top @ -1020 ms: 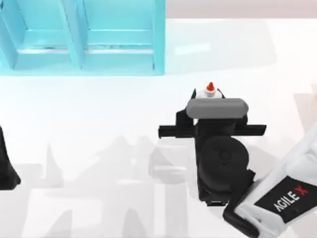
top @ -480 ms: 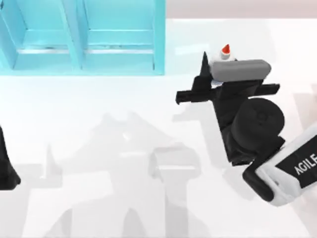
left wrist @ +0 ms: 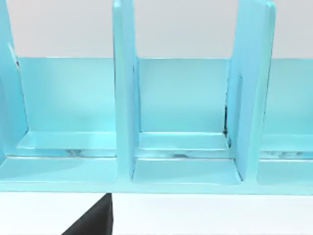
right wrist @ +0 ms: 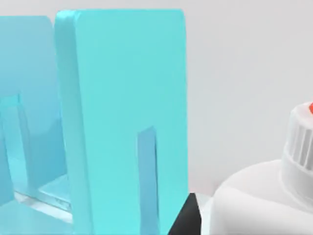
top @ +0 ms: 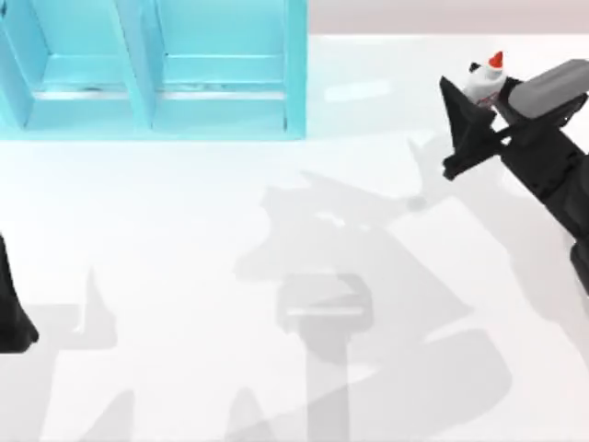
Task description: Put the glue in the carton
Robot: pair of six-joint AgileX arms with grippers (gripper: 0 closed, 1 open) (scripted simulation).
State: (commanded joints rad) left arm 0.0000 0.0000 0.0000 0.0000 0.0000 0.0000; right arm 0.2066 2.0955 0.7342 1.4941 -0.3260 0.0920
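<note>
Glue [top: 482, 81], a smooth white bottle with ribbed collar and pointed red cap, sits clamped in the right gripper [top: 479, 97] at upper right. Glossy cyan carton [top: 147, 69] with partitions fills upper left. Left gripper [top: 11, 304] is parked at the left edge; I cannot tell its jaws.

The glue [top: 484, 80] is a small white squeeze bottle with a ribbed white collar and a pointed red-orange cap. It sits at the far right of the tabletop [top: 184, 230] as seen from above, lifted clear of the surface and clamped in the right tool [top: 479, 97], cap pointing toward the far edge. Its label cannot be made out, and most of its body is hidden, so its exact tilt is hard to judge. The carton [top: 147, 69] is a light-blue open box split by upright dividers into compartments, standing at the far left, well apart from the glue. Its compartments look bare inside.
</note>
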